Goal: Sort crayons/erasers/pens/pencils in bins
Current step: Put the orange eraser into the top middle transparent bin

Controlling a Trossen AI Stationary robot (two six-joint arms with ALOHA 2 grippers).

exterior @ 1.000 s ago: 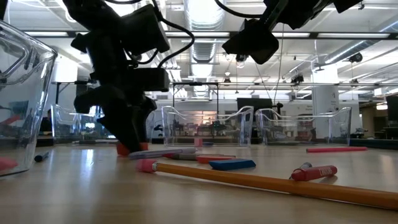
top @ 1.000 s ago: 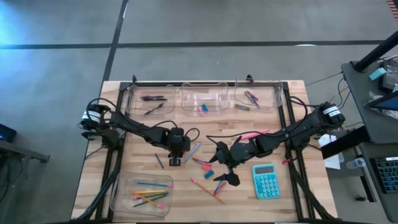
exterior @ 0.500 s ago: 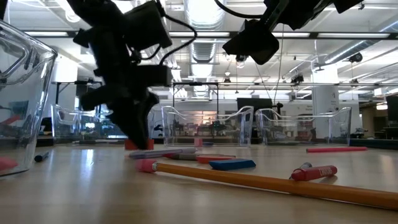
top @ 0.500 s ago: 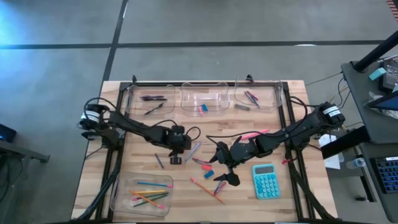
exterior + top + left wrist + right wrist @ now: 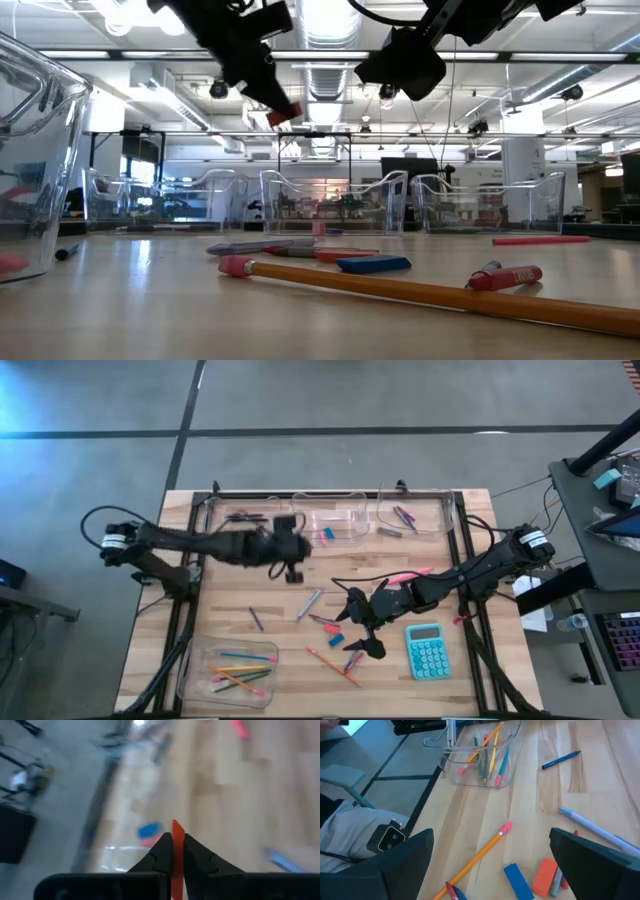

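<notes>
My left gripper (image 5: 294,565) hangs high over the table's middle, before the far row of bins, shut on a small red-orange piece (image 5: 283,115); crayon or eraser, I cannot tell. The middle far bin (image 5: 330,520) holds a blue and a pink eraser (image 5: 148,832). My right gripper (image 5: 368,632) stands open above loose items: a yellow pencil (image 5: 480,855), a blue eraser (image 5: 517,880), an orange block (image 5: 544,875). The near-left bin (image 5: 228,672) holds pencils. My left gripper pinches the red-orange piece (image 5: 176,845) between its two fingers, and one end sticks out past the fingertips. The fingers slant downward toward the table's right side. The piece is lifted well clear of the table.
A teal calculator (image 5: 428,650) lies at the near right. A pink stick (image 5: 405,575), a grey-blue pen (image 5: 310,602), a short blue stick (image 5: 256,618) and a red crayon (image 5: 505,277) lie loose. The far-left bin (image 5: 243,520) holds dark pens; the far-right bin (image 5: 410,515) holds short sticks.
My left gripper has shut on the red-orange piece at the table top, then risen quickly and swung toward the far edge, tipping from pointing down to a shallower slant. The piece has gone from the table to high above it.
</notes>
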